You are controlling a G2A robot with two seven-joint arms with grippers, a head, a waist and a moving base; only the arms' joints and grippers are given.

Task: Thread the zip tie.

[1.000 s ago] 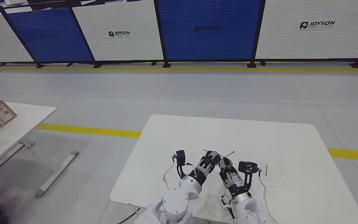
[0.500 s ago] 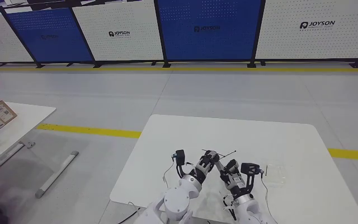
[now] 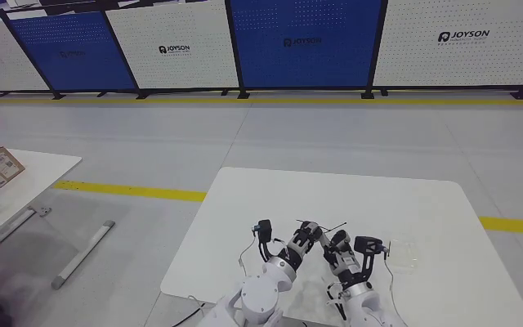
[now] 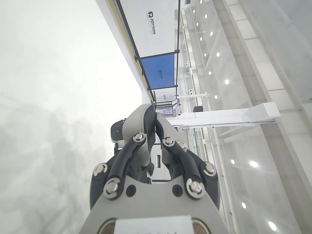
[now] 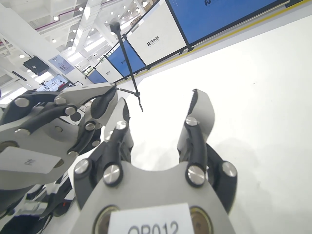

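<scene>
zip tie (image 5: pixel 124 57) in left pincer (image 5: pixel 113 91), right pincer (image 5: pixel 159 96) beside, seemingly apart

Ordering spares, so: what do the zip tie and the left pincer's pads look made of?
Zip tie: matte black plastic, probably nylon; a thin, stiff strap with a moulded blocky head. Left pincer pads: black with a ridged face, likely rubber.

Little clearance around the tie (image 5: pixel 126 59).
The left gripper (image 5: pixel 114 90), pinching the tie, crowds the right gripper (image 5: pixel 159 96) beside it; free table (image 3: pixel 327 192) lies beyond; a tray (image 3: pixel 402 253) stands to the tie's right.
</scene>
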